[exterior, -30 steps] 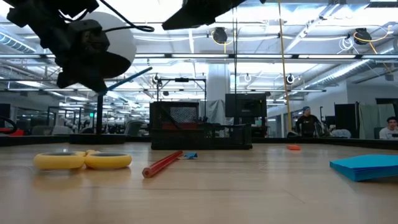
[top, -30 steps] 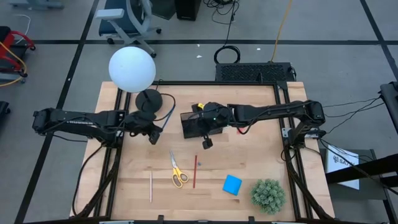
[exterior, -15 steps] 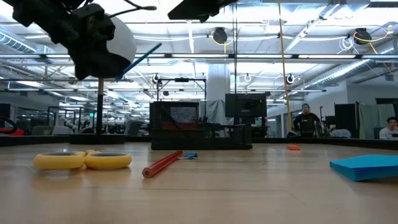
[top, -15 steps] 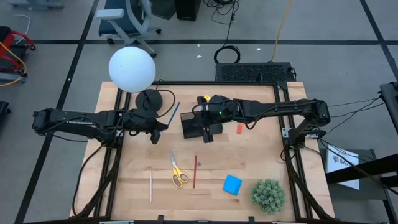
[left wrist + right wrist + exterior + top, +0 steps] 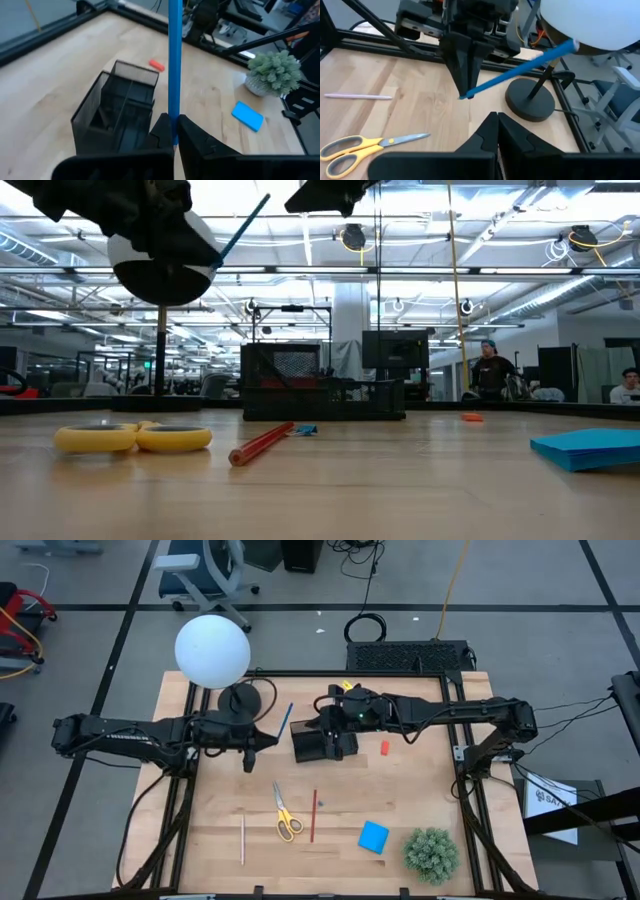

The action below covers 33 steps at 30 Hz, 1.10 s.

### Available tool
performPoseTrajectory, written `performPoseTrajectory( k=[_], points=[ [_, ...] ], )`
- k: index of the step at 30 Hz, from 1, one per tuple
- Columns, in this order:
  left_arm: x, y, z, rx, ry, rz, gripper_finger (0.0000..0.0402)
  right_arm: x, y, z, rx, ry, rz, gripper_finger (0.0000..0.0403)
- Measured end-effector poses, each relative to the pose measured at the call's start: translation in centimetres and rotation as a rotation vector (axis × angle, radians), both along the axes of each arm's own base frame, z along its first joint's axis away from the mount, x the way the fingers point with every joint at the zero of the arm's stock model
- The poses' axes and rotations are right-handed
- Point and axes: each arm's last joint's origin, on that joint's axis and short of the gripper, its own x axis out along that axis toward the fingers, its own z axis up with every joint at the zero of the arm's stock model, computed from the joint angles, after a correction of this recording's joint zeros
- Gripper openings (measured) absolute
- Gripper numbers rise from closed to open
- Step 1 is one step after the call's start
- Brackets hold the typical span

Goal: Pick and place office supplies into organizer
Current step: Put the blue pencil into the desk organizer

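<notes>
The left gripper point(image 5: 262, 740) had its jaws clamped on the lower end of a blue pen point(image 5: 284, 721), held in the air just beside the black organizer point(image 5: 316, 745), while the right gripper point(image 5: 338, 743) hung over the organizer with jaws together and nothing between them. The task looked barely begun: the scissors point(image 5: 286, 817), red pencil point(image 5: 313, 815), pale pencil point(image 5: 242, 839), blue notepad point(image 5: 373, 837) and red eraser point(image 5: 384, 747) lay loose on the surface point(image 5: 420, 790). The right gripper crowded the organizer's top, and the lamp base point(image 5: 238, 699) stood near the left arm, with the plant ball point(image 5: 431, 854) well apart.
</notes>
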Motion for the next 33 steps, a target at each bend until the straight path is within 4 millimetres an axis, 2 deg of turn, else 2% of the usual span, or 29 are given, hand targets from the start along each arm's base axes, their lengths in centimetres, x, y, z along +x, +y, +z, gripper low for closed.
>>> performPoseTrajectory(
  k=[8,20,25,33],
  points=[
    [0.3,-0.1,0.7,0.068,-0.074,-0.043,0.0,0.0,-0.6,0.1,0.04,-0.018,-0.034,0.0045],
    [0.4,-0.1,1.0,0.12,-0.104,-0.061,0.0,0.1,-1.4,0.6,0.071,-0.074,-0.063,0.0173],
    [0.4,-0.1,1.3,0.142,-0.129,-0.066,0.0,0.4,-1.4,1.2,0.146,-0.15,-0.017,0.0222],
    [0.5,-0.1,1.5,0.151,-0.148,-0.084,0.0,0.5,-1.7,2.0,0.218,-0.238,0.012,0.026]
  ],
)
